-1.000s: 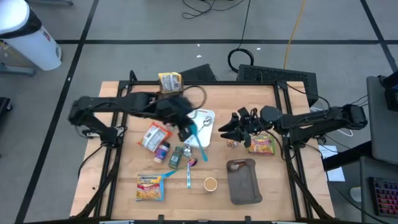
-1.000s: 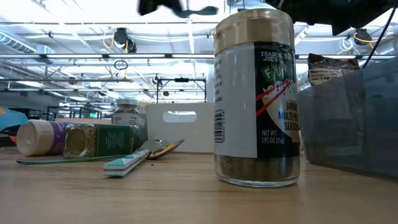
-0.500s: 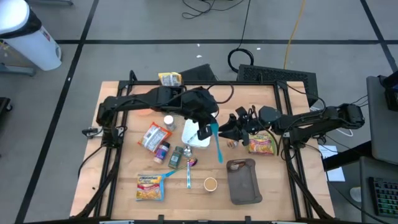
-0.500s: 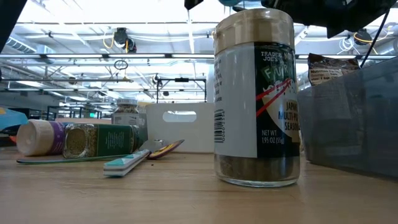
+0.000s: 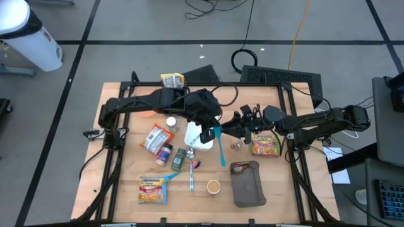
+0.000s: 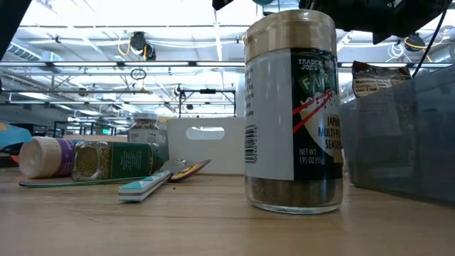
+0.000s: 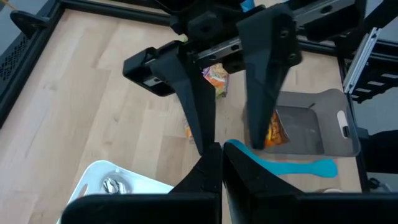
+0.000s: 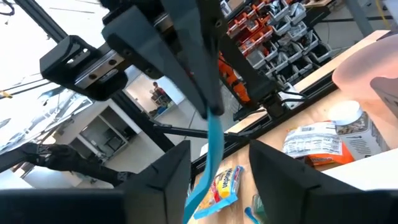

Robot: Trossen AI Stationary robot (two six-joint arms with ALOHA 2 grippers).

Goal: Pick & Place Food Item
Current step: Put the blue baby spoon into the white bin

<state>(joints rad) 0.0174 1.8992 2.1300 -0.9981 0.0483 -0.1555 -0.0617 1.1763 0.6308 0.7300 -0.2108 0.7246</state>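
Holding a blue spatula (image 5: 219, 146) by its upper end, the left gripper (image 5: 214, 128) is clamped shut over the table (image 5: 126, 176) centre; the blade hangs toward 6 o'clock above the wood. At its 3 o'clock the right gripper (image 5: 233, 128) faces it, fingers parted around the blade in its own wrist view, contact unclear. The white tray (image 5: 196, 135) is half hidden under the left arm. Low view: the right gripper shows at the top edge, above the spice jar (image 6: 293, 114).
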